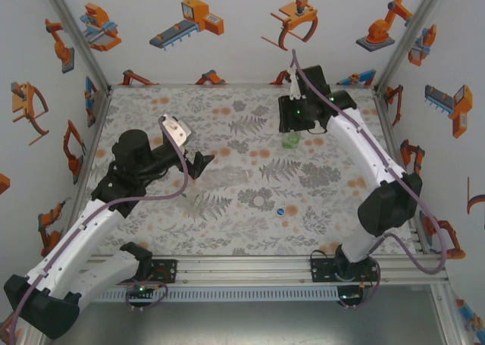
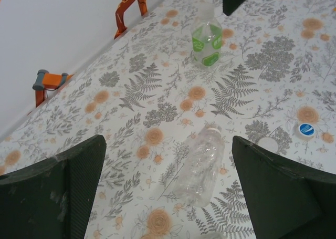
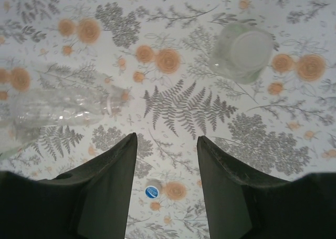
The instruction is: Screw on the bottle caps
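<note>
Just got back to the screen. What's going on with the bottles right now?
Neither arm holds anything yet. The left gripper stands wide open over a clear bottle lying on its side. The right gripper, jaws apart and empty, hangs near the upright green bottle. A blue cap and what looks like a white cap lie loose on the table. No cap is being screwed on.

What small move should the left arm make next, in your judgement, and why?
Probably lower the left gripper onto the clear bottle and close on its body, so it can be stood up. The jaws are wide open and empty. In the left wrist view the bottle lies on its side between them, and the blue cap lies loose nearby, not yet on any neck.
</note>
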Motion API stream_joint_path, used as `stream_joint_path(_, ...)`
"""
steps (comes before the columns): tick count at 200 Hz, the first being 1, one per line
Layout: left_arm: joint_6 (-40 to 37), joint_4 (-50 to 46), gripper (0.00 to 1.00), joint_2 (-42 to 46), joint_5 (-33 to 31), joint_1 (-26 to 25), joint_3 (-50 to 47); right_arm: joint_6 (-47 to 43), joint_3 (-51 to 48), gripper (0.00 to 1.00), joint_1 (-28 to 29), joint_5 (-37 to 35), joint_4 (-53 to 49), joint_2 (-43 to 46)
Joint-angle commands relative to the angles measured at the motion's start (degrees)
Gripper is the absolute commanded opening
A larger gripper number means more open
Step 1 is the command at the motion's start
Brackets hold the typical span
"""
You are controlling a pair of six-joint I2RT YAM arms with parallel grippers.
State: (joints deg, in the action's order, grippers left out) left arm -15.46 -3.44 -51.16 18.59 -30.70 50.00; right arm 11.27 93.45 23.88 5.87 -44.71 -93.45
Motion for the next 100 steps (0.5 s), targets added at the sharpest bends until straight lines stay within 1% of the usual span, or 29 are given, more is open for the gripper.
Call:
stream_joint_path(1,-0.09,1.60,0.97,1.05,-2.16,0.47,-0.34,0.06,-7.86,0.50,2.05,3.85,13.19,6.54)
stream_joint_path(23,-0.19,2.07,0.97,1.39,-3.86,0.77,-0.64,1.78,-16.10,0.54,4.73,6.69,21.90,11.97)
stream_joint_path(47,-0.30,2.60,0.97,1.63,-5.68,1.14,-1.16,2.84,-22.31,0.66,9.41,6.65,28.59,16.15)
stream_joint_path(73,-0.07,3.13,0.97,1.68,-7.87,1.41,-1.48,1.77,-26.55,0.73,15.64,6.23,33.26,17.57)
stream_joint_path(86,0.19,3.48,0.97,1.73,-9.00,1.57,-1.72,1.60,-28.51,0.75,18.44,5.03,35.69,17.87)
stream_joint_path(100,0.35,3.99,0.97,2.00,-10.03,1.73,-2.18,2.27,-31.19,0.85,21.12,3.68,39.76,18.26)
